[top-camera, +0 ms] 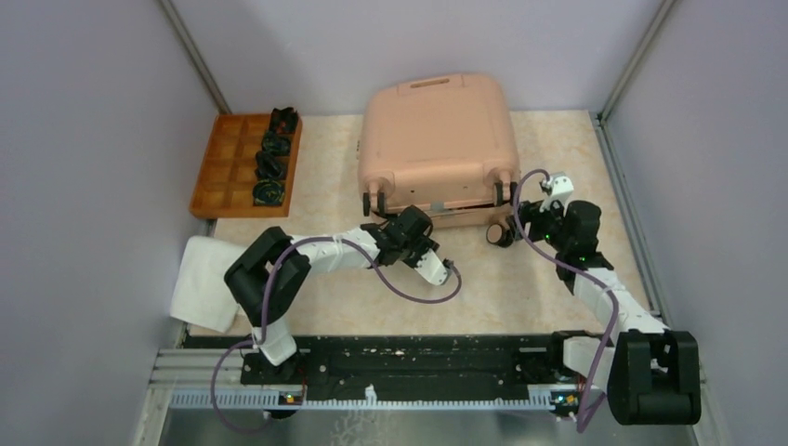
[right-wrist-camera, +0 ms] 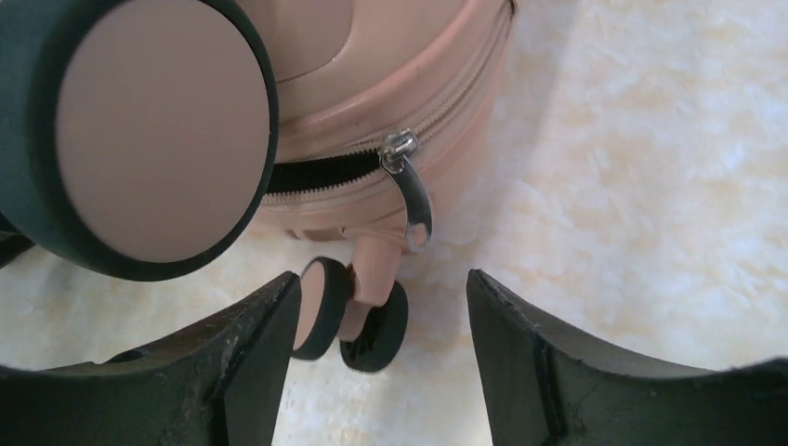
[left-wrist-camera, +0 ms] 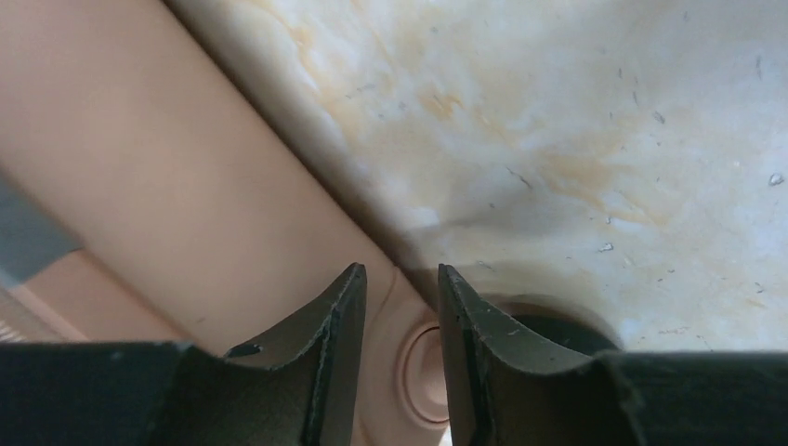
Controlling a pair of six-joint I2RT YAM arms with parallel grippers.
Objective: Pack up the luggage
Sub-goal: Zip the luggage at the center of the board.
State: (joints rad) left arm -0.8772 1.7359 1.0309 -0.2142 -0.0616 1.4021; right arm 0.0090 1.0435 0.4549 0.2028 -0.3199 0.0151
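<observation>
At 12 o'clock, pink suitcase, zip partly undone. At 10 o'clock, orange tray with black things in right row. Right pincer wide apart. Left pincer: cannot tell if gripping.

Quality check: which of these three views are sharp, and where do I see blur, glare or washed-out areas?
Top external: even light, sharp, soft shadow beneath the suitcase. Left wrist: suitcase shell blurred from closeness, marbled tabletop sharper. Right wrist: near wheel looms large and soft, zipper pull crisp with a glint, tabletop washed out at right.
</observation>
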